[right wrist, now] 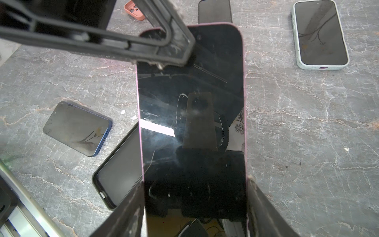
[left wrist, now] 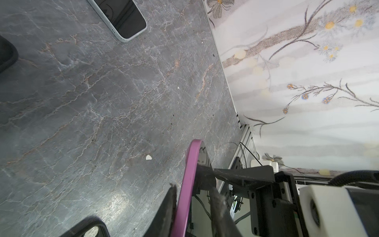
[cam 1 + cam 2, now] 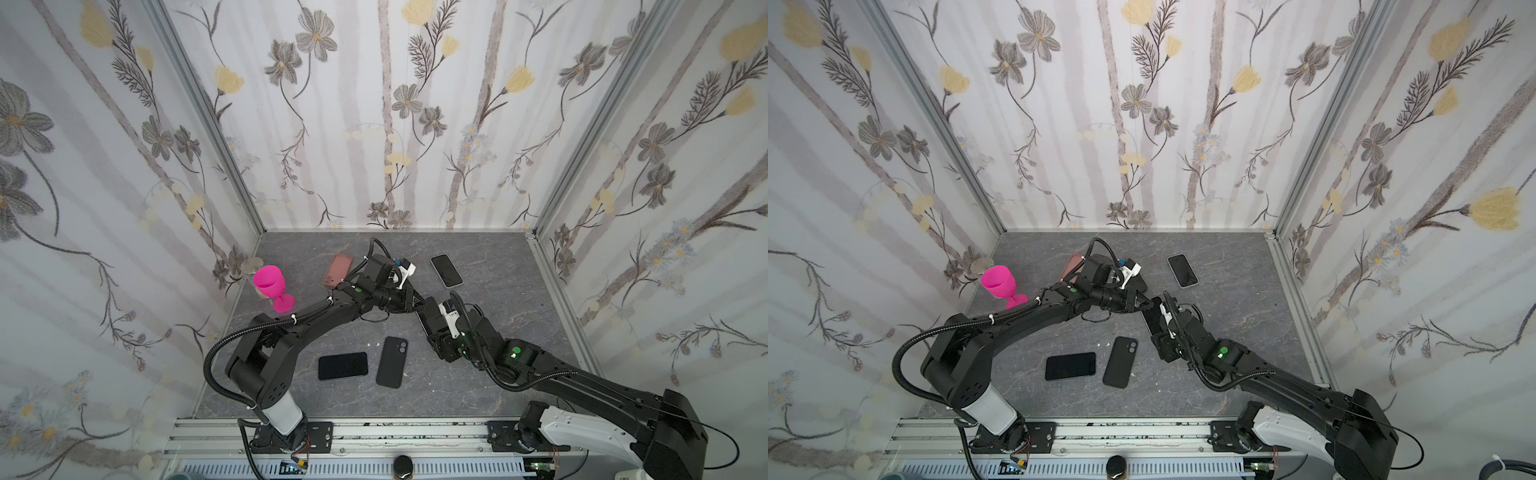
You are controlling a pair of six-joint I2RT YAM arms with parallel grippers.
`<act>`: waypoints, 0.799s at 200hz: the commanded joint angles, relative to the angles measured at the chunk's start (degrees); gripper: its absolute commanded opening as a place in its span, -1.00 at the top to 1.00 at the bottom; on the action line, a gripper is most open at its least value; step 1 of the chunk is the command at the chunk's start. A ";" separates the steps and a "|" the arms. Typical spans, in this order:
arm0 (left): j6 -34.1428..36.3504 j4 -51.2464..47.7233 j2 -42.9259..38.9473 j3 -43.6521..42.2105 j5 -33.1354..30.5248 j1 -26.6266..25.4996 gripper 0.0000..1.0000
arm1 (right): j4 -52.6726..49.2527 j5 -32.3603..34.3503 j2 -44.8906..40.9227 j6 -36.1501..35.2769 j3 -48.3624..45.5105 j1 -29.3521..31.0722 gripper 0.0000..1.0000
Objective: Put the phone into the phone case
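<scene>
**Handover pose.** A pink-framed black-screened phone (image 1: 190,123) is held raised above the grey marble-patterned table (image 1: 307,123), near its middle. The end nearer the right arm is clamped across its long edges by the right gripper (image 1: 194,182), whose jaws are spread to the phone's width. The far corner is between the fingers of the left gripper (image 2: 192,186), which is almost closed. One of its fingers (image 1: 174,47) is just over the screen and the other on the back. A black soft phone case (image 3: 390,361) lies open side up on the table and is partly covered by the phone in the right wrist view. A salmon-pink case (image 3: 337,270) lies farther back.
</scene>
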 commanded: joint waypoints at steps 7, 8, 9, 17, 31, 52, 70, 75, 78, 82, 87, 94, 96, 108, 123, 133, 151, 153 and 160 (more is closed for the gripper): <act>-0.02 1.62 -0.02 -0.22 2.01 -0.01 0.70 | 3.65 1.35 -0.38 -0.21 0.70 0.31 0.18; -0.02 1.60 0.00 -0.22 2.00 -0.02 0.71 | 3.67 1.42 -0.38 -0.21 0.67 0.33 0.18; -0.02 1.59 0.00 -0.22 2.04 -0.03 0.72 | 3.64 1.41 -0.47 -0.21 0.61 0.29 0.18; 0.11 1.59 -0.12 -0.22 2.08 0.03 0.81 | 3.78 1.57 -0.64 -0.05 0.51 0.40 0.17; 0.07 1.66 -0.38 -0.13 2.33 0.01 1.00 | 3.89 1.99 -0.96 0.18 0.40 0.35 0.16; -0.24 1.67 -0.90 -0.13 1.85 0.05 1.00 | 4.68 3.14 -1.45 0.88 0.29 0.35 0.03; -0.78 1.90 -2.17 -0.20 0.16 0.29 1.00 | 5.13 5.32 -2.06 2.37 0.79 0.35 -0.34; -1.04 2.32 -2.65 -0.27 -0.02 0.34 1.00 | 5.32 5.61 -2.32 2.71 1.02 0.28 -0.47; -1.28 2.65 -2.97 -0.37 -0.11 0.47 1.00 | 5.47 5.72 -2.52 2.90 1.15 0.26 -0.54; -1.64 3.19 -3.47 -0.53 -0.20 0.60 1.00 | 5.87 5.84 -2.76 3.01 1.32 0.26 -0.62; -2.22 3.96 -4.05 -0.74 -0.25 0.82 1.00 | 6.19 5.91 -3.18 3.25 1.68 0.26 -0.70; -3.15 5.42 -5.25 -1.23 -0.49 1.16 1.00 | 6.61 6.22 -3.80 3.67 2.27 0.26 -0.77; -3.46 6.10 -5.57 -1.48 -0.61 1.28 1.00 | 6.73 6.40 -3.98 3.80 2.55 0.26 -0.79; -5.39 9.72 -8.12 -2.94 -2.14 2.09 1.00 | 7.46 7.90 -5.36 5.00 3.75 0.20 -0.99; -7.90 14.39 -11.57 -4.96 -4.07 3.45 1.00 | 9.21 10.18 -7.74 7.17 4.91 0.04 -1.00; -9.77 17.19 -13.70 -6.12 -4.90 4.59 1.00 | 11.78 10.43 -9.75 8.01 4.88 -0.26 -0.99; -12.78 22.13 -16.91 -8.23 -5.35 6.73 1.00 | 17.05 10.73 -14.18 10.43 3.43 -0.76 -0.99; -13.01 22.67 -17.40 -8.42 -5.38 6.96 1.00 | 17.83 10.63 -14.64 10.74 3.23 -0.83 -1.00; -13.88 24.59 -18.85 -9.24 -5.67 7.67 1.00 | 20.21 10.05 -16.17 11.42 2.47 -1.09 -1.00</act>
